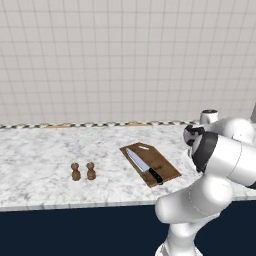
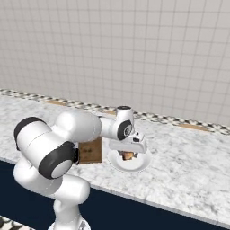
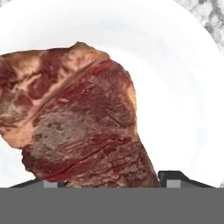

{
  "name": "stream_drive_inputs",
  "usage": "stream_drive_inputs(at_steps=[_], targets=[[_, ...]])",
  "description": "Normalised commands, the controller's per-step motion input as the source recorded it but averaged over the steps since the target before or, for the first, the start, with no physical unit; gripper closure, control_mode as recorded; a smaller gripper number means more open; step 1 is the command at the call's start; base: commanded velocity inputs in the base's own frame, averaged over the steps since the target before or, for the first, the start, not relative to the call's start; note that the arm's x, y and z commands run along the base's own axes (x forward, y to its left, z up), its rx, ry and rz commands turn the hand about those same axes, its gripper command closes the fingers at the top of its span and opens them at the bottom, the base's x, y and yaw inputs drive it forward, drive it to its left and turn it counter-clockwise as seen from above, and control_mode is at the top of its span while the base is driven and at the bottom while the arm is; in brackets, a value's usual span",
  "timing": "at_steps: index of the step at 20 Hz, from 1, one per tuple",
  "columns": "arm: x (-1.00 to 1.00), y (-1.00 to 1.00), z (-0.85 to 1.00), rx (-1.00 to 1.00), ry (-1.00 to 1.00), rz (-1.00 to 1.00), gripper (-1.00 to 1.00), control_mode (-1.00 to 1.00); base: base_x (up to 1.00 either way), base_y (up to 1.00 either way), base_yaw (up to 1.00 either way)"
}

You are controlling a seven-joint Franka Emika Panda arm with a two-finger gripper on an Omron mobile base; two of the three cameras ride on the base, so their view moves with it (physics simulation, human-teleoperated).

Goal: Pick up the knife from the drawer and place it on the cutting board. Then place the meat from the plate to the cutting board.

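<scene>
From the left base view, we see the knife (image 1: 144, 166) already lying on the cutting board (image 1: 150, 164), blade toward 11 o'clock and black handle toward 5 o'clock, its long axis following the board's. So we judge the first half of the task done. The two small brown shakers (image 1: 83, 171) stand close together at 9 o'clock from the board on the marble counter (image 1: 40, 160). Our arm bulks at 3 o'clock and hides whatever lies past the board.

From the right base view, we find the gripper (image 2: 129, 154) lowered over the plate (image 2: 140, 165), with the meat (image 2: 128, 156) directly under the hand. A corner of the board peeks out at 9 o'clock from the plate, just beside it, behind the forearm. We judge that once the chunk is held, the carry goes toward 9 o'clock in this view, and it is a short one.

In the hand view, the meat looms close, running from 10 o'clock down to 6 o'clock, white plate all around it. One dark fingertip (image 3: 175, 177) shows at 5 o'clock, with the meat's edge right beside it; the other, at 7 o'clock, is mostly covered. We take the fingers to be straddling the chunk's lower end, spread apart, with no firm clamp visible. Whether the pads touch it yet we cannot tell.
</scene>
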Motion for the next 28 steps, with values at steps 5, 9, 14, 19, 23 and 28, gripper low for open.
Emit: stream_drive_inputs(at_steps=[5, 9, 14, 19, 23, 28], targets=[[-0.01, 0.77, 0.66, 0.14, 0.0, 0.0, 1.0, -1.0, 0.0, 0.0, 0.0], [0.06, 1.0, 0.21, 0.13, 0.0, 0.0, 1.0, -1.0, 0.0, 0.0, 0.0], [0.23, 1.0, 0.03, 0.05, 0.01, 0.0, 1.0, -1.0, 0.0, 0.0, 0.0], [0.1, 0.73, -0.1, -0.01, 0.03, 0.0, 1.0, -1.0, 0.0, 0.0, 0.0], [0.22, 0.24, -0.47, -0.08, 0.02, 0.01, 1.0, -1.0, 0.0, 0.0, 0.0], [0.48, 0.1, -0.44, -0.03, 0.0, 0.0, 1.0, -1.0, 0.0, 0.0, 0.0]])
